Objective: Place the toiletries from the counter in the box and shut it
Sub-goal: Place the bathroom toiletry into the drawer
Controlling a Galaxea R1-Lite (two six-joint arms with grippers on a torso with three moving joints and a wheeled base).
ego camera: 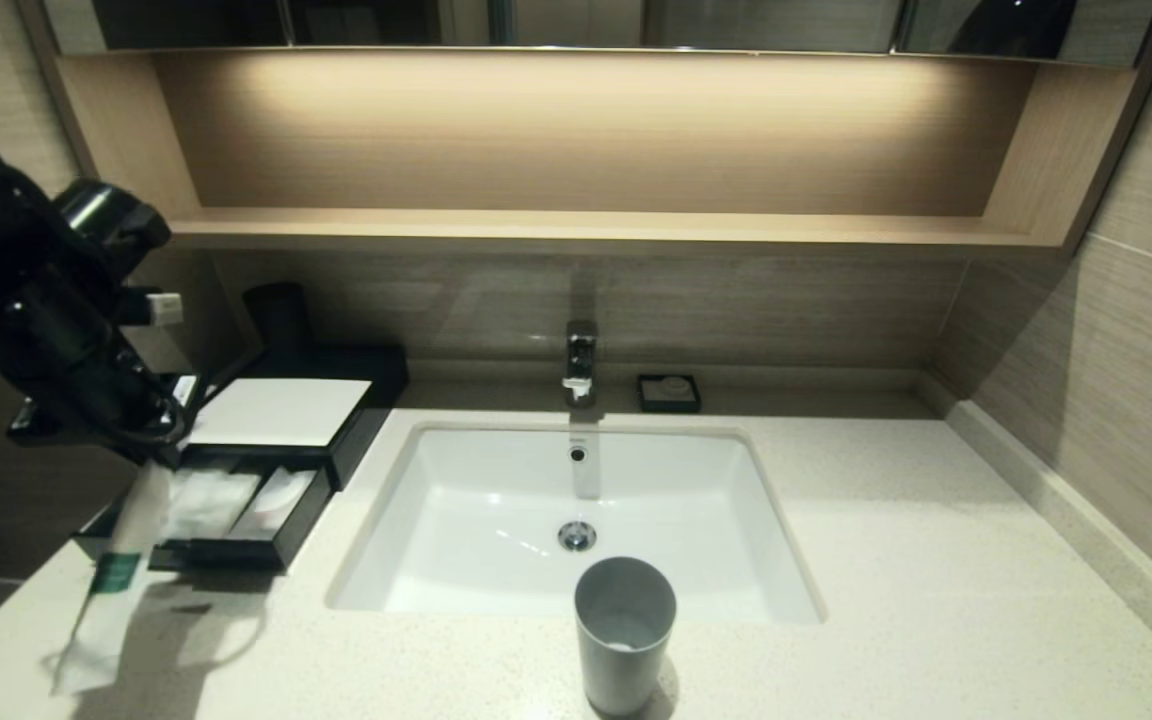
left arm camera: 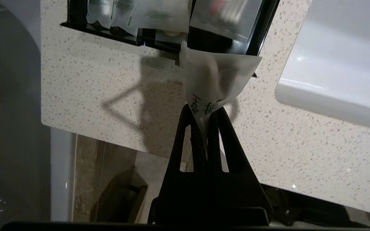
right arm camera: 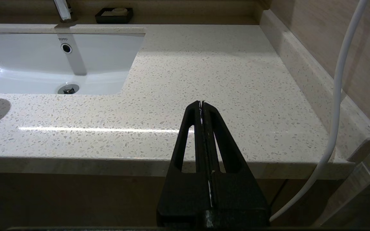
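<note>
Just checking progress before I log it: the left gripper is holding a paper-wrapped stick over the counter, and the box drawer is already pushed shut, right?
Not quite. The left gripper does hold a paper-wrapped stick over the counter, but the box drawer is pulled open, as the head view shows.

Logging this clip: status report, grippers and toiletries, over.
Left gripper shut on paper-wrapped stick, hanging above counter before open drawer. Right gripper shut, empty, parked. Nothing in the way.

At the frame's left we see the box [ego camera: 281, 412] on the counter [ego camera: 886, 560], its drawer [ego camera: 236, 520] pulled out toward the lower left with packets [ego camera: 226, 497] inside. The sink [ego camera: 576, 520] sits centre, the cup [ego camera: 624, 632] below it, the soap dish [ego camera: 669, 392] above, right of the faucet [ego camera: 581, 362].
</note>
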